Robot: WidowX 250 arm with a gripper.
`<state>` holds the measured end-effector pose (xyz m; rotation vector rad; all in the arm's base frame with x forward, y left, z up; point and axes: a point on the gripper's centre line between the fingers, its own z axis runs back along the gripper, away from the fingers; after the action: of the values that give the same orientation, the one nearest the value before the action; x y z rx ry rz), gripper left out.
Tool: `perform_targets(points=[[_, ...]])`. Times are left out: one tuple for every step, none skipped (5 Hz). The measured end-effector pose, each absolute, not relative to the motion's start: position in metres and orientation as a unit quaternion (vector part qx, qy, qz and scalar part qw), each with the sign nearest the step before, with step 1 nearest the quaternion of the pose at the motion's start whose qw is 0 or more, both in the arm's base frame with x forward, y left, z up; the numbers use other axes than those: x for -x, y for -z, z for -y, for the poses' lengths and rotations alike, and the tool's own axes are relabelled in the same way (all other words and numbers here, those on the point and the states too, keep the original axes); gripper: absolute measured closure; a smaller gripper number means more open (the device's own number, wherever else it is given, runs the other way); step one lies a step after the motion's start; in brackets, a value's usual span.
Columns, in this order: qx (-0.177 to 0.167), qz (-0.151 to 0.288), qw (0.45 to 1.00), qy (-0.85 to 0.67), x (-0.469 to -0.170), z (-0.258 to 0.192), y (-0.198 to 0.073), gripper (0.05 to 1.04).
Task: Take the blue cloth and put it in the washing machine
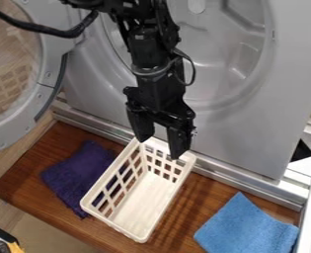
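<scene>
Camera view: blue cloth (247,227) lies lower right of the hand (160,147).

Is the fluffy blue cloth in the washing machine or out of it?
Out: the cloth lies on the brown wooden surface, below the grey machine front.

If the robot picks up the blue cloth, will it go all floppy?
Probably! The blue cloth looks soft and lies flat, so it should droop when pinched. It's likely light too, since it seems just fabric. Its fuzzy-looking surface probably won't slip much.
</scene>
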<state>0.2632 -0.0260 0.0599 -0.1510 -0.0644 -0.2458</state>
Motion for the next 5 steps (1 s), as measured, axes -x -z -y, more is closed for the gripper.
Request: perform_targets(points=[[0.076,0.021,0.989,0.121,-0.261,0.026,-0.054,0.084],[0.066,0.019,0.983,0.169,-0.269,0.051,-0.044,0.085],[0.055,0.034,0.978,0.199,-0.273,0.07,-0.043,0.084],[0.051,0.03,0.97,0.238,-0.27,0.1,-0.033,0.085],[0.055,0.052,0.966,0.248,-0.267,0.114,-0.021,0.085]])
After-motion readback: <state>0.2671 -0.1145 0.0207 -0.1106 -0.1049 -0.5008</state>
